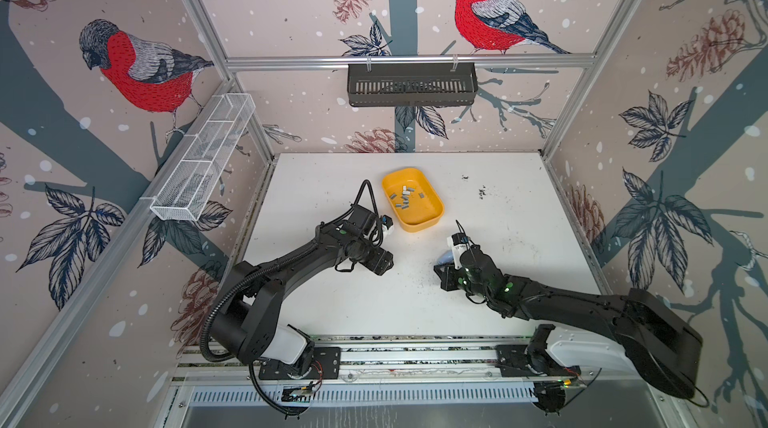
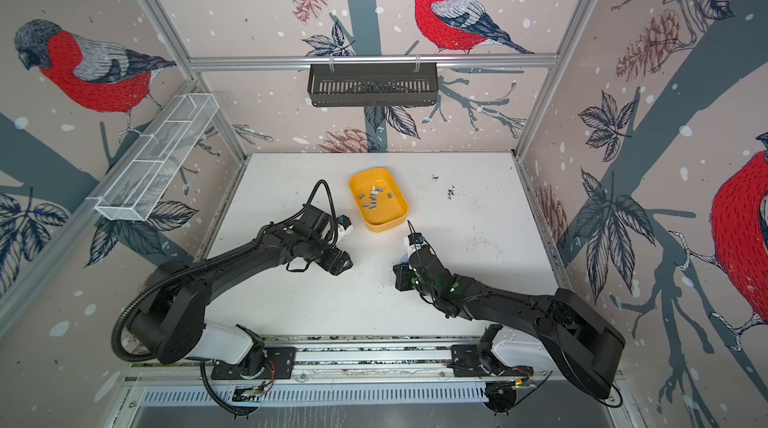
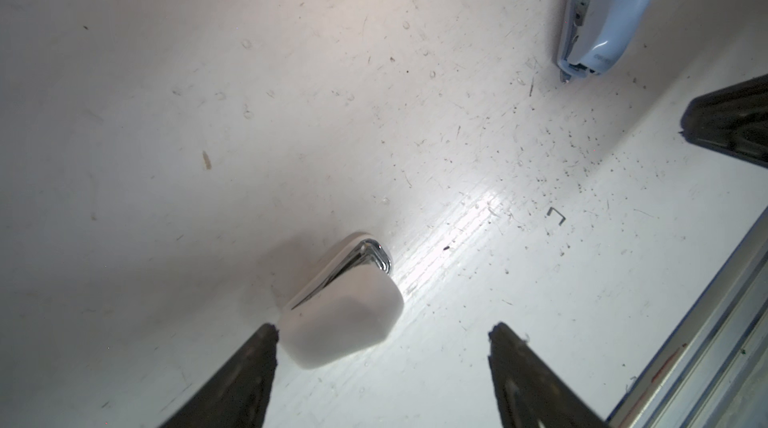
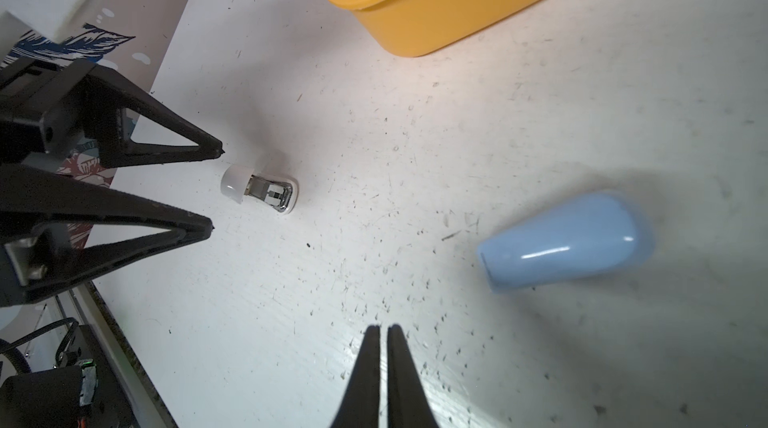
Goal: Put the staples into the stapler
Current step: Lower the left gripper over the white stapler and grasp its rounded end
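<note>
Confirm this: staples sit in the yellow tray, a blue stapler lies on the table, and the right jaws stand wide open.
Wrong on the jaws: the right jaws are shut, tips together on nothing, as the right wrist view shows. The staples do sit in the yellow tray, and the blue stapler lies on the table.

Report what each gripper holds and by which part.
Nothing is held. The left gripper has its fingers open by the white stapler, not gripping it. The right gripper is shut on nothing, apart from the blue stapler.
</note>
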Robot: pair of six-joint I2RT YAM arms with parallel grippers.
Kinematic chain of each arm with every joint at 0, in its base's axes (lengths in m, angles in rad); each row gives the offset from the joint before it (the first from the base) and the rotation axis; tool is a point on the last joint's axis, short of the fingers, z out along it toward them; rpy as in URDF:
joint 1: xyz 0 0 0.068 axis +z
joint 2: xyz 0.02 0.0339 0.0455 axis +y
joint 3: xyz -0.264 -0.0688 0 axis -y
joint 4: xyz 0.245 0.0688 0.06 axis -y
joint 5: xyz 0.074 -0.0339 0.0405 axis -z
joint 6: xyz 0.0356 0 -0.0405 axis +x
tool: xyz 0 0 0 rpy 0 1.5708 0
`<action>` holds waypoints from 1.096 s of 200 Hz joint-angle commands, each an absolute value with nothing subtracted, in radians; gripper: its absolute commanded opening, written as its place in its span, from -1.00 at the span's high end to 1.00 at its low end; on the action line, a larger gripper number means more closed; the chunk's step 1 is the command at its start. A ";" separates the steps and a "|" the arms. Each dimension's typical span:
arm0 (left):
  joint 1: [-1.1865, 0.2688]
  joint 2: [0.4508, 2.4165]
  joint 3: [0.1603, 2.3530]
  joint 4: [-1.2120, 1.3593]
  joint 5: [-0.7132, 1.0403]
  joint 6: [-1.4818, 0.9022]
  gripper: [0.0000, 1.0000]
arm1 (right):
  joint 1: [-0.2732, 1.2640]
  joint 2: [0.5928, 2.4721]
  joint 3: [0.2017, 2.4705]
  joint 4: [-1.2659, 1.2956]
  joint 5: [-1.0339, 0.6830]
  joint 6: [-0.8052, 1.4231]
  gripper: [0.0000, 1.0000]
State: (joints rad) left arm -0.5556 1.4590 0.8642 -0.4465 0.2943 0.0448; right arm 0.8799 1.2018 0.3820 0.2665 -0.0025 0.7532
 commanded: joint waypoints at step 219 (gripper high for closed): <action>-0.702 1.486 0.846 -0.507 0.108 -0.264 -0.04 | 0.879 1.201 0.364 0.307 0.006 0.755 0.83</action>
State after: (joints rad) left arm -0.6762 1.4818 0.8421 -0.5007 0.1669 -0.2321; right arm 0.8772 1.2030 0.3645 0.2852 -0.0025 0.7563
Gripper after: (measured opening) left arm 0.535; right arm 0.087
